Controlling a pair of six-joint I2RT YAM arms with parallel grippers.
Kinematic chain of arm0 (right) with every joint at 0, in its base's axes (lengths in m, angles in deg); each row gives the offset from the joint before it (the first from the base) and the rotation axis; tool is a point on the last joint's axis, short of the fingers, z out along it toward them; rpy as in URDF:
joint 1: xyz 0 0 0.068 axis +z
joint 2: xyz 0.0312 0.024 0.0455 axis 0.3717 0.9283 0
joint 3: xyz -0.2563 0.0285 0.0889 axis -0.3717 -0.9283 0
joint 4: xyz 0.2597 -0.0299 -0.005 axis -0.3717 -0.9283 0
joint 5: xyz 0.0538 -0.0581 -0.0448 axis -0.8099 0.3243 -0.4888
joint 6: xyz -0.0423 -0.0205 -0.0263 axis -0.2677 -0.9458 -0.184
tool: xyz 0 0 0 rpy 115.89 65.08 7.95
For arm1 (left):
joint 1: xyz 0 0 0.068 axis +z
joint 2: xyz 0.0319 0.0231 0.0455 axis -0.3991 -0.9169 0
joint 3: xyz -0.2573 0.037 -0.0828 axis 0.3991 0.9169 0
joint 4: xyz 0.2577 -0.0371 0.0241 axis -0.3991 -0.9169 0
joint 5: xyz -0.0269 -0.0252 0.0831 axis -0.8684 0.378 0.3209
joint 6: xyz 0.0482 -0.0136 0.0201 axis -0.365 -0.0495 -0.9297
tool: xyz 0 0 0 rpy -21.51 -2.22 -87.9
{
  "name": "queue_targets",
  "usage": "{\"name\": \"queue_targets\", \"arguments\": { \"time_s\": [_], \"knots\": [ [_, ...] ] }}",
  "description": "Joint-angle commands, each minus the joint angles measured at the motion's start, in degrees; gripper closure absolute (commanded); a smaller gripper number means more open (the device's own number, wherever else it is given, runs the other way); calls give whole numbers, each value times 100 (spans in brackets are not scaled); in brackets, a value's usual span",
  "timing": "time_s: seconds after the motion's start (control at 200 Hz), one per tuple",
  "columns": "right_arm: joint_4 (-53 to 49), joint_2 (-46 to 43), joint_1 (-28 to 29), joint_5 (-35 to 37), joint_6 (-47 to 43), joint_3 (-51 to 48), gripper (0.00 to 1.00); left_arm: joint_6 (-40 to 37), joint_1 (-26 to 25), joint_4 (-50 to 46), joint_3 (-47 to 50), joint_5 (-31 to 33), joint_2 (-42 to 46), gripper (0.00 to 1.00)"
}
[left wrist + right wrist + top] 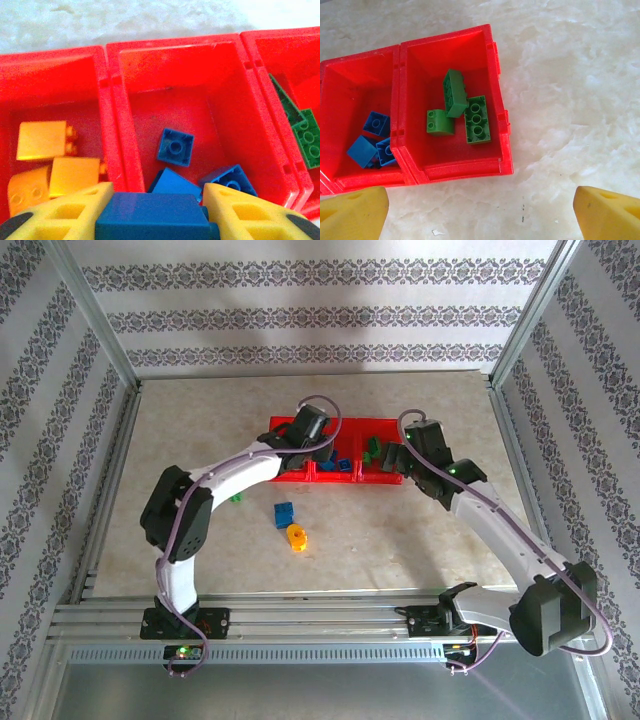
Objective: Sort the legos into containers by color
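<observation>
Three pieces lie unsorted on the desk point(400, 530): blue lego point(284, 513), yellow-orange lego point(296, 537), green lego point(237, 498). Left fingers point(75, 212) grip a blue brick point(150, 217) over the middle compartment point(170, 100); right fingers point(350, 210) spread, empty.

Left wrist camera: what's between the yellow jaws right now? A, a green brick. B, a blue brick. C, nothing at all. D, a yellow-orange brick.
B: a blue brick sits clamped between the left jaws, just in front of the red tray's middle compartment.
</observation>
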Motion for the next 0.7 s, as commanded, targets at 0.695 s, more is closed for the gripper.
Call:
{"name": "queue_targets", "arguments": {
  "time_s": [0.695],
  "knots": [
    [124, -327, -115, -82, 147, -224, 5, -492, -196, -760, -2028, -259, -1668, 55]
  ]
}}
